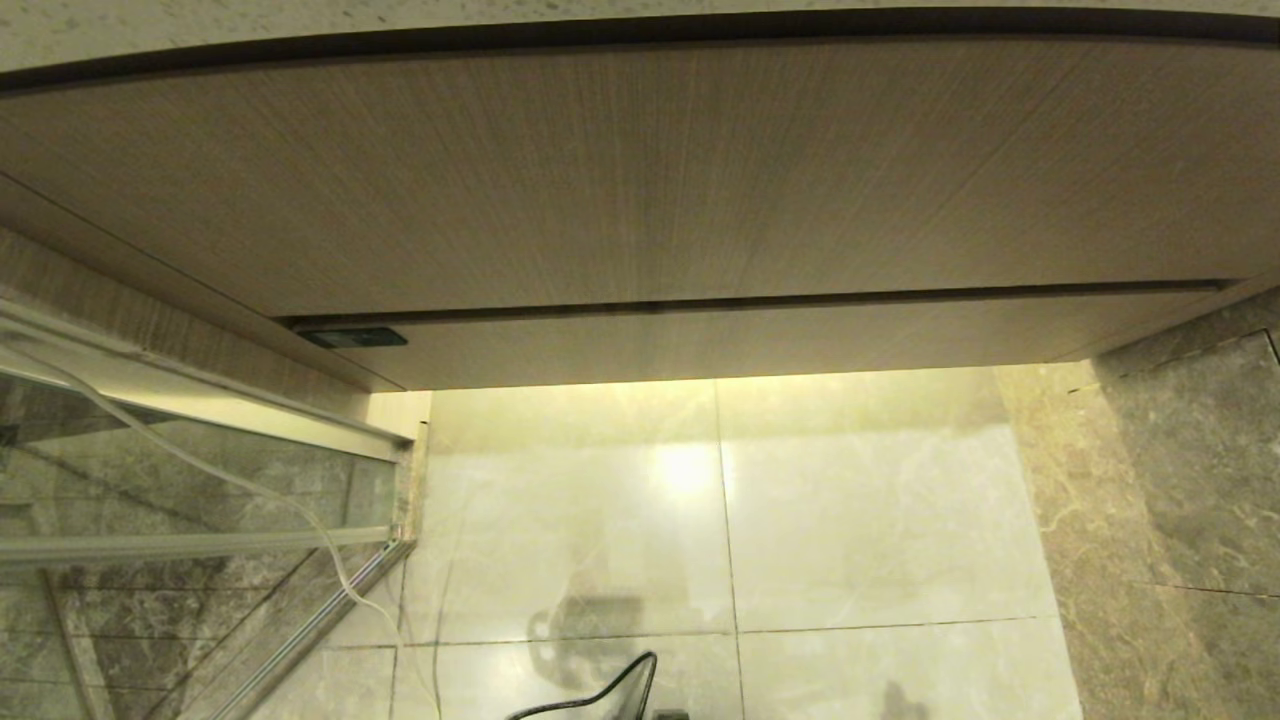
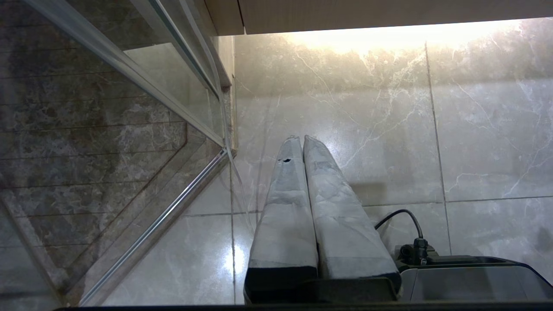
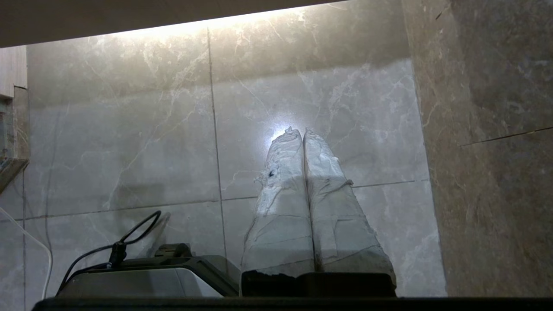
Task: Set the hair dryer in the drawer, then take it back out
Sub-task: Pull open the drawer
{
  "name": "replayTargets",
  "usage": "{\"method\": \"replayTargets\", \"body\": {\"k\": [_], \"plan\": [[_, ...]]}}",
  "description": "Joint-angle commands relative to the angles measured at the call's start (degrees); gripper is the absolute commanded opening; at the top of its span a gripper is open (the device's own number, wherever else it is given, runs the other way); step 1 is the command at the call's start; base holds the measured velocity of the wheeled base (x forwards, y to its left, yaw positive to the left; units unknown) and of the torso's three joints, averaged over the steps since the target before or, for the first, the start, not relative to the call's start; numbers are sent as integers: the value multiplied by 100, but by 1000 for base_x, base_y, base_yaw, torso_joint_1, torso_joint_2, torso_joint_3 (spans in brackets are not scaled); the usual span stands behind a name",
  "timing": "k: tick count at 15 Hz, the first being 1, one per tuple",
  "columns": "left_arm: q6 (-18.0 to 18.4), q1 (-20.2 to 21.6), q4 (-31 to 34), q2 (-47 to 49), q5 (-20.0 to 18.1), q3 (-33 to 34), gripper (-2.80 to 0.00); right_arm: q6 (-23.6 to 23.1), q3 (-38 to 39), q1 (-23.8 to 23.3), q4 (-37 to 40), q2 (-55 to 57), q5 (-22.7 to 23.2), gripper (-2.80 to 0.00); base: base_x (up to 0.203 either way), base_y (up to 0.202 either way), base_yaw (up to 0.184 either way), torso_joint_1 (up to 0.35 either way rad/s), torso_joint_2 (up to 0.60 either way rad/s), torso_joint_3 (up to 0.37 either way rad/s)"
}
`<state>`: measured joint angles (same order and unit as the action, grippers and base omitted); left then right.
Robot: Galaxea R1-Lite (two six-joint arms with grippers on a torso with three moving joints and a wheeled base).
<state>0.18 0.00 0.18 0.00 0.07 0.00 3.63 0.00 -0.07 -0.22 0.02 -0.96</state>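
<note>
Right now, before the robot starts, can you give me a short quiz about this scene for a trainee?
1. True or false: the hair dryer lies on the floor tiles in front of the cabinet.
2. How does the left pincer stand? A) wide open; B) shut, with nothing between its fingers; C) shut on a white cord.
3. Short answer: in the head view, what stands on the robot's left, beside the cabinet?

Key: 1. False; no view shows it. 2. B; the right pincer is shut and empty too, and both hang over the tiles. 3. A glass door, with a thin white cord running in front of it.
</note>
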Motion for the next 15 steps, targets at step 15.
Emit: {"method": "replayTargets", "body": {"k": [15], "plan": [[-1,0,-9,0,1,0,-280,-492,-5433,21,3609,2467,1568,-280,0,0,0,0,0,0]]}}
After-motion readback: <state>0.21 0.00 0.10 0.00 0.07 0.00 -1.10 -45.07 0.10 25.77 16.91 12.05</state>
